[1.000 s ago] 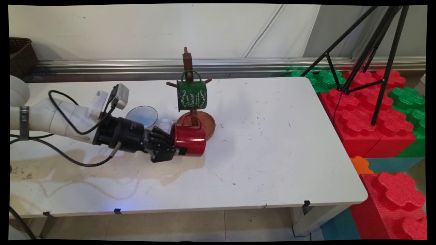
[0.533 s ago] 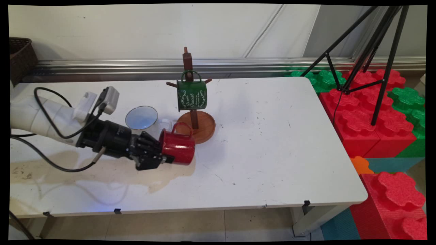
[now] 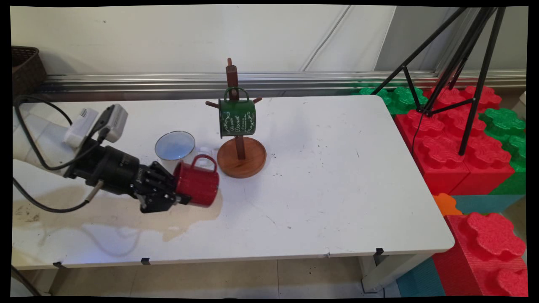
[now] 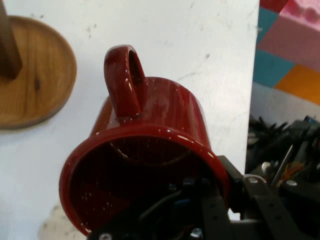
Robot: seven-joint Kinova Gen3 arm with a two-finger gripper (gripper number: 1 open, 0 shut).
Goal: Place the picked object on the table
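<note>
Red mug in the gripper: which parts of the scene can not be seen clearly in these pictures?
- Red mug: main view, its mouth is hidden by the gripper.
- White mug: main view, its lower body is hidden behind the red mug.
- Mug tree: hand view, cut by the left and top edges.
- Green mug: lettering too small to read.

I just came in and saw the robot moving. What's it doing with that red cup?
The gripper holds the red cup by its rim, tipped on its side above the table, with the handle up. It has pulled the cup away from the wooden stand, where a green cup hangs. A white cup sits nearby.
</note>
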